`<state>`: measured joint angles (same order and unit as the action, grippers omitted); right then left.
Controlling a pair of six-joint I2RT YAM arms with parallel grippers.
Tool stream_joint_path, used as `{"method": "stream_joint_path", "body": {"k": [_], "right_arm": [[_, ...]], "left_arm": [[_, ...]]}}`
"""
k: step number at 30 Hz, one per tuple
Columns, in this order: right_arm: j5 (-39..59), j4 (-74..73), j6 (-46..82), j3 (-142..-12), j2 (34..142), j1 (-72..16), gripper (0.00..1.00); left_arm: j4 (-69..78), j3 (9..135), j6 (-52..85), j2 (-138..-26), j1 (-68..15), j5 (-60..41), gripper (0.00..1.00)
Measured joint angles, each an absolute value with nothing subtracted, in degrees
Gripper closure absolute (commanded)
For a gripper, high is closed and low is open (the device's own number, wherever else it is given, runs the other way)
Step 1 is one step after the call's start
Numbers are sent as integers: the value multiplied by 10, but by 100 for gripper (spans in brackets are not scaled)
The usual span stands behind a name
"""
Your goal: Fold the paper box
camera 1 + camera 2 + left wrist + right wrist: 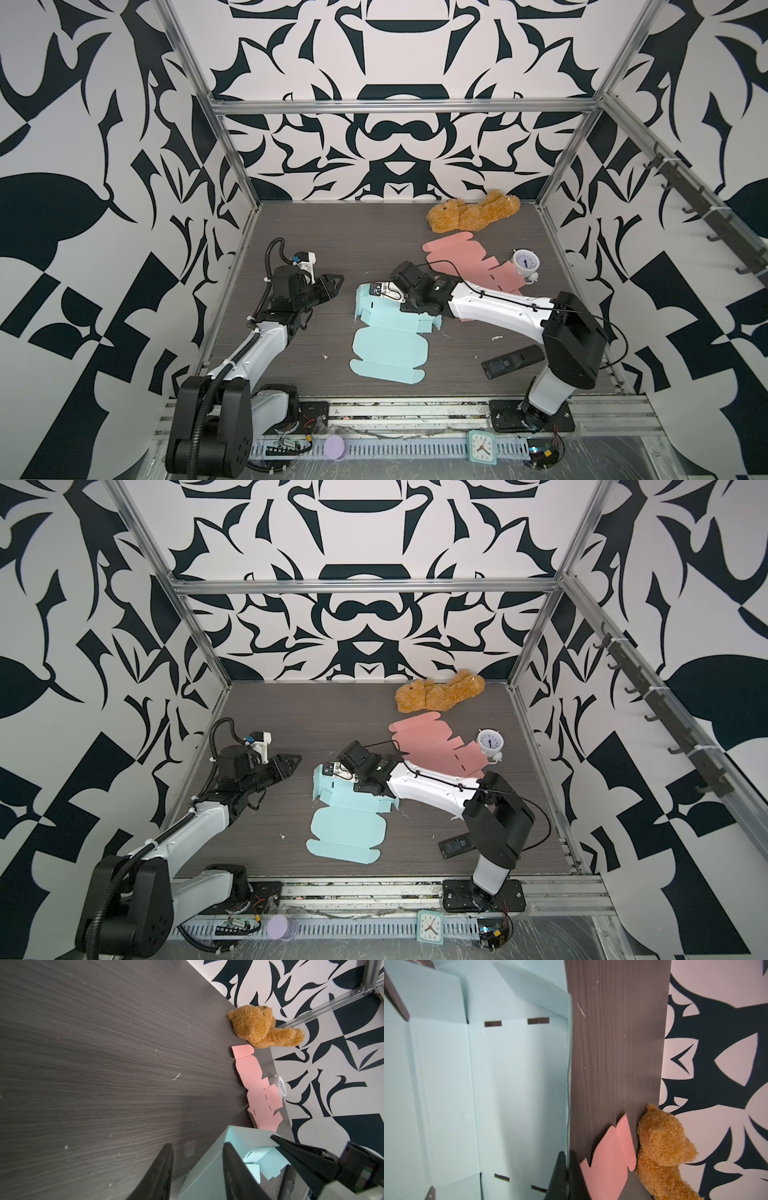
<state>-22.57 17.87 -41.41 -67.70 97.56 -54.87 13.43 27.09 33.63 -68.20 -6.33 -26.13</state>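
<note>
Worked over a dark wood-grain table [332, 232]. Found the paper box [386, 345], a pale blue blank, at mid-table: near panels flat, far end partly raised. Clamped tight with the right gripper [567, 1172] on the top edge of that raised far wall, reaching across the middle. Held the left gripper [337, 282] with jaws apart and empty, just beside the box's left side, not touching.

Judged the step as standing up the far walls. Best done by pinching close to a crease, swinging about the crease line rather than dragging, and pressing the flat base down with the left gripper against sliding.

Noted plenty of bare table left of and beyond the box. Found much less on the right: a pink blank [457, 257] partly under the right arm, a teddy bear [473, 212] by the back wall, a remote [513, 360] near that arm's base, a small clock [525, 262] at the pink blank's right end. Saw the box's near flap close to the front table edge.
</note>
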Motion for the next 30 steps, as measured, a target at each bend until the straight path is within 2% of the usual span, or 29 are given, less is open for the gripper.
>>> {"method": "stream_joint_path", "body": {"k": [6,16,30], "right_arm": [[-268,96,-468,-662,976,-573,99],[-329,-27,-558,-603,976,-599,100],[-391,-192,-661,-519,975,-632,100]], "left_arm": [[137,269,341,-721,-85,-268,55],[172,246,350,-723,-121,-261,54],[260,152,373,-714,-135,-233,54]]}}
